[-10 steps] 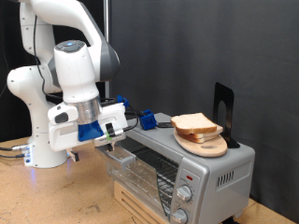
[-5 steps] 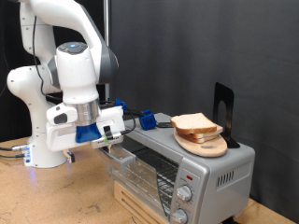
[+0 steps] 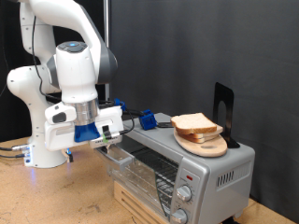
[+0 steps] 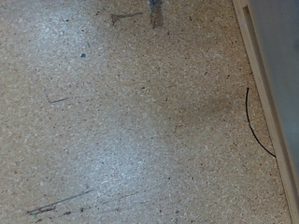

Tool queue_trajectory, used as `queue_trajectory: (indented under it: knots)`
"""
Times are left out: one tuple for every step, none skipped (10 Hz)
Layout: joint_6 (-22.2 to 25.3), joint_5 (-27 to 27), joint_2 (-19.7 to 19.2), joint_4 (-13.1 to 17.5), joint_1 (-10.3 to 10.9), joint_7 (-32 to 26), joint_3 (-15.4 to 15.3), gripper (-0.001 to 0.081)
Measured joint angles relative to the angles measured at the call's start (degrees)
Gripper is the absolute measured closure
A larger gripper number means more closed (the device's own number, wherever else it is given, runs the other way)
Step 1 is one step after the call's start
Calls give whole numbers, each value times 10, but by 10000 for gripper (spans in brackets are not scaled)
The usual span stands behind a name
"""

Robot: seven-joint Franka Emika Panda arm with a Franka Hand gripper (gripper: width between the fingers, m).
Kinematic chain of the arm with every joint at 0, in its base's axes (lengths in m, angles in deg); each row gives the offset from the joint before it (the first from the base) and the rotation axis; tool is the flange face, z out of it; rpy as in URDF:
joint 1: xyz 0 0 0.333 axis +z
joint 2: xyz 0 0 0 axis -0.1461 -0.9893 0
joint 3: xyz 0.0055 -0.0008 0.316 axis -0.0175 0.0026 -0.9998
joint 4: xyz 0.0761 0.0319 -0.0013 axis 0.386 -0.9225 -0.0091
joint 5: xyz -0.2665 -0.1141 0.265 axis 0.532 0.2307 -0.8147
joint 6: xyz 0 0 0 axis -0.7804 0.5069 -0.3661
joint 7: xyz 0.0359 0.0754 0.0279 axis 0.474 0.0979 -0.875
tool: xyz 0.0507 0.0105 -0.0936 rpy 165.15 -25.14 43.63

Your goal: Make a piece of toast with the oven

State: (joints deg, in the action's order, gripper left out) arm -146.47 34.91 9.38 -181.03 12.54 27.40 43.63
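**Two slices on the oven, arm at the door**

Two pieces of toast (image 3: 195, 123) lie on one round wooden plate (image 3: 205, 145), which sits on top of the single oven (image 3: 187, 168). Two knobs (image 3: 184, 194) show on the oven's front panel. The gripper (image 3: 109, 136) hangs just beside the oven's upper front corner, at the exterior view's left; its fingers are spread. The wrist view shows mostly speckled tabletop (image 4: 131, 121).

oven (image 3: 192, 166): silver-grey | toast (image 3: 194, 123): pale, tan crust | plate (image 3: 206, 145): light wood | arm (image 3: 65, 56): white, blue claw (image 3: 110, 136) parts | counter (image 4: 121, 121): speckled beige
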Motion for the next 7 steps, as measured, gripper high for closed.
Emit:
queue_trajectory:
  knots:
    - [-2,18,1,0,-3,4,0,124]
    - [-4,40,1,0,-8,12,0,124]
    - [-4,59,2,-1,-14,12,1,124]
    - [-7,71,2,-3,-18,13,2,124]
    - [-19,80,2,-8,-21,23,2,124]
    - [-38,93,1,-15,-22,46,1,124]
    - [-55,108,-6,-19,-22,74,0,124]
